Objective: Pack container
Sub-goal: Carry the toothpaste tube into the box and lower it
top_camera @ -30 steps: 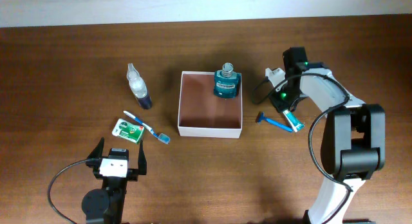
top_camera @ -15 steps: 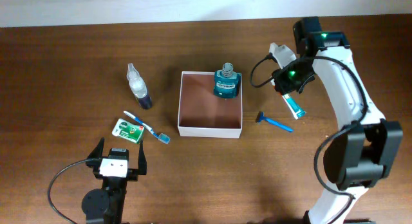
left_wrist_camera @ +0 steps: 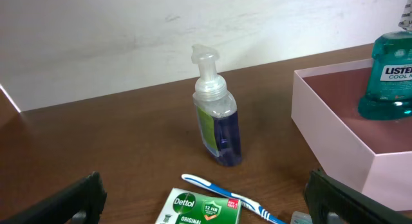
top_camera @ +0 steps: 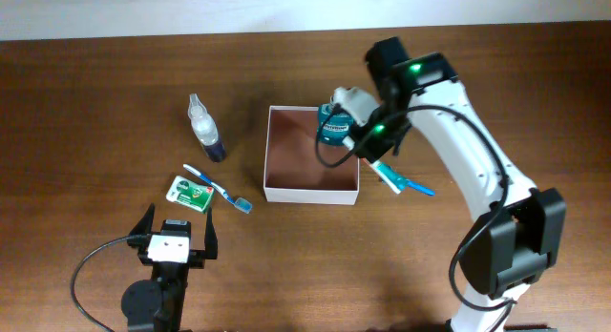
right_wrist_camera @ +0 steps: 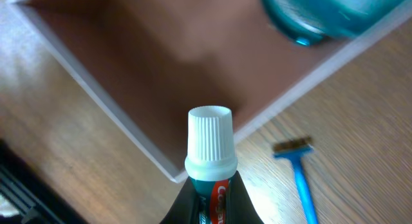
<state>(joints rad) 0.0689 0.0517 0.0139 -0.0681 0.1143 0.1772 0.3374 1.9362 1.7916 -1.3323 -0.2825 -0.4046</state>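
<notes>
Container (top_camera: 294,155) sits mid-worktop (top_camera: 95,103), square and open-topped, with white walls and a pinkish-brown floor. A teal mouthwash bottle (top_camera: 334,125) stands upright inside it, in the far right corner. We see nothing else inside.

Right pincer (top_camera: 374,149) is at the container's right wall, clamped on a toothpaste tube (top_camera: 386,173). In the right wrist view the tube's ribbed white cap points away from the dark fingers (right_wrist_camera: 239,205) that pinch its body, and the cap lines up with the container's rim near a corner. From overhead the tube lies just outside the right wall. It is well above the worktop.

A blue razor (top_camera: 416,187) lies flat on the worktop right of the container, near the front corner, head toward the tube. From overhead it looks overlapped by the tube.

Left pincer (top_camera: 179,219) is at the near left of the worktop, jaws spread wide and nothing between them. Ahead of it is a green soap box (top_camera: 189,191), with a blue-and-white toothbrush (top_camera: 218,189) laid slantwise just behind the box. Further back stands a clear pump bottle (top_camera: 205,132) with dark blue liquid, upright, left of the container and apart from it.
</notes>
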